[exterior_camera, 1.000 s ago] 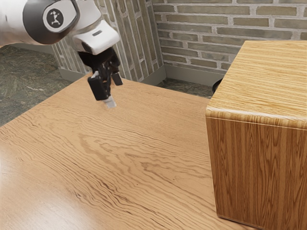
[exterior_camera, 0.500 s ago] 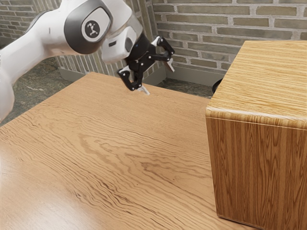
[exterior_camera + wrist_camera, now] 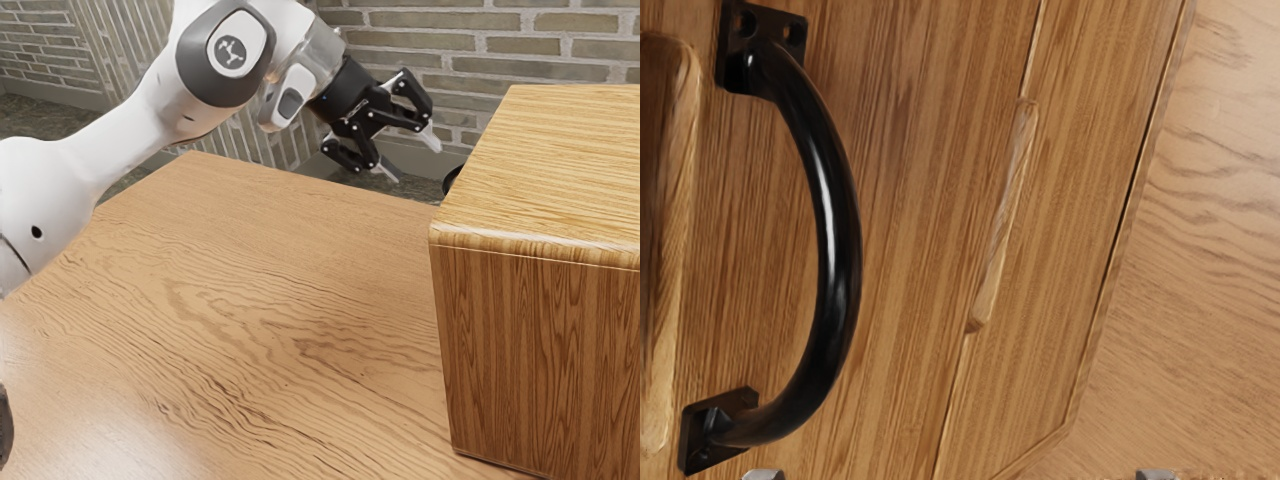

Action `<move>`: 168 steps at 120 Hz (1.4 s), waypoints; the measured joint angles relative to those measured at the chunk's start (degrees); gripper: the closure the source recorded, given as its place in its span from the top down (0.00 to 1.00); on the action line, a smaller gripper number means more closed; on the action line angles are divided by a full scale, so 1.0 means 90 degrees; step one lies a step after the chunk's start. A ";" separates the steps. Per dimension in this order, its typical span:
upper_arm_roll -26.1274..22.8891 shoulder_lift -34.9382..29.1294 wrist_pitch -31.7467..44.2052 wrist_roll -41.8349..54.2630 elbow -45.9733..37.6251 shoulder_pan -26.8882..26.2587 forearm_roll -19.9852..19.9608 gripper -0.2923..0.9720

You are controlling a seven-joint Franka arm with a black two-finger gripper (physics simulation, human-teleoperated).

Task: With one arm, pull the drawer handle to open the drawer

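Oak-grain wooden table (image 3: 220, 320) spans near ground. Boxy wooden drawer cabinet (image 3: 545, 270) stands on table at right, near side plain. White Franka arm (image 3: 130, 150) reaches from left toward right over table's far part. Black two-finger gripper (image 3: 408, 157) hangs in air just left of cabinet's far corner, fingers spread, nothing between them. Black curved metal drawer handle (image 3: 837, 250) sits on panelled wooden drawer front (image 3: 930, 200), facing hand, apart from it. Grey brick wall (image 3: 520, 40) farthest.

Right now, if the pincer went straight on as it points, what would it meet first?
Likely the cabinet's wooden front, close beside the black handle; how far off is unclear.
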 joint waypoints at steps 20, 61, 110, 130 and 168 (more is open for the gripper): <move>-0.0146 0.0272 -0.0010 0.0688 0.0264 -0.0002 -0.0068 0.50; -0.0190 0.0322 -0.0201 0.1541 0.0290 0.0008 -0.0711 0.43; -0.0147 0.0416 -0.0395 0.1622 0.0131 0.0013 -0.0992 0.34; -0.0123 0.0376 -0.0402 0.1622 -0.0017 0.0163 -0.0997 0.26; -0.0129 -0.0398 -0.0412 0.1623 -0.0968 0.0933 -0.1014 0.16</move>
